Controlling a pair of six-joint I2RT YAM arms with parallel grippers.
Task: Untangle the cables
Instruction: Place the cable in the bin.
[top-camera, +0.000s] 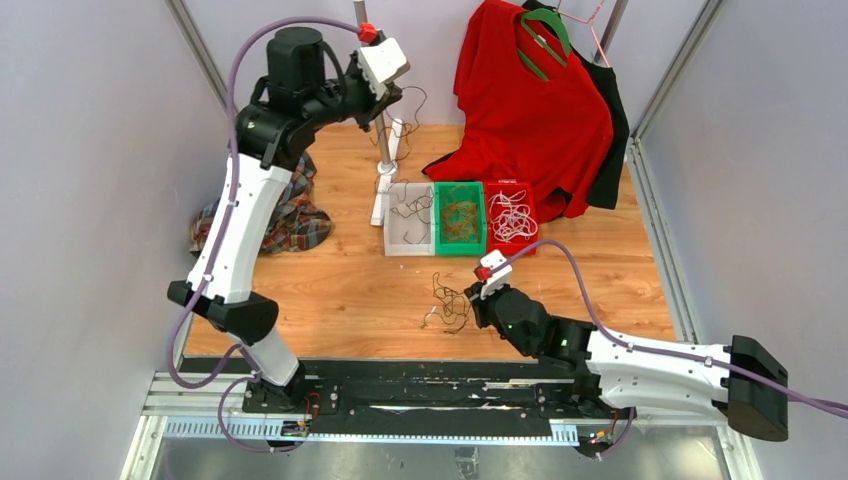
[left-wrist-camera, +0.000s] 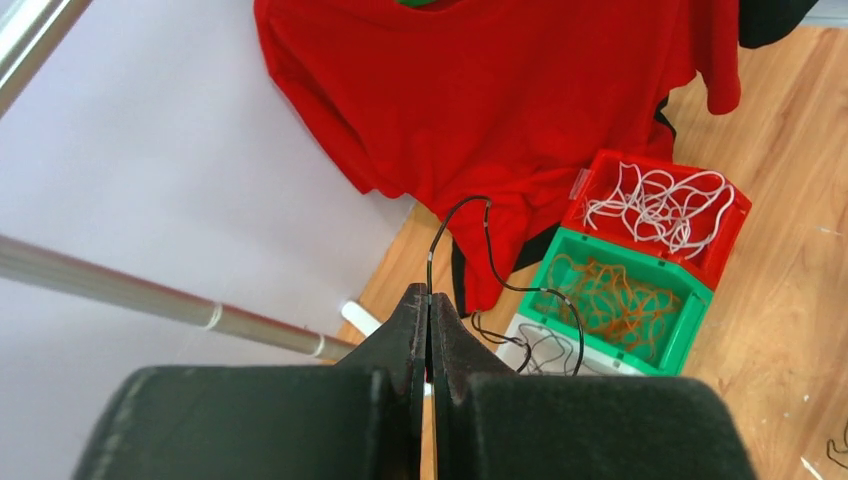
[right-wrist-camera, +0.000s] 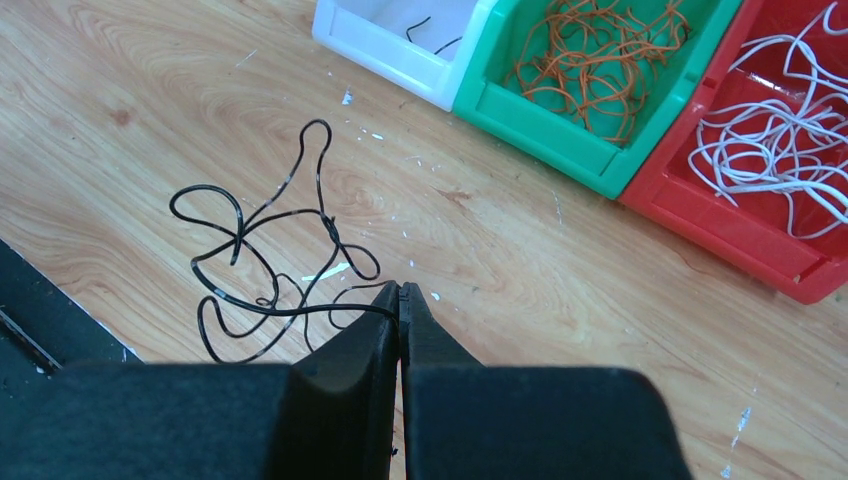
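While L end effector (left-wrist-camera: 428, 298) pinches a black cable (left-wrist-camera: 488, 235), R end effector (right-wrist-camera: 399, 292) seemingly nips tangle (right-wrist-camera: 330, 228).

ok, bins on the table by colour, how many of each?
White bin: 1
Green bin: 1
Red bin: 1
Total: 3

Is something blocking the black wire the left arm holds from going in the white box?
Nothing visible does. The black wire hangs from the left gripper, pinched in its shut jaws, and trails down into the white box, which is open on top.
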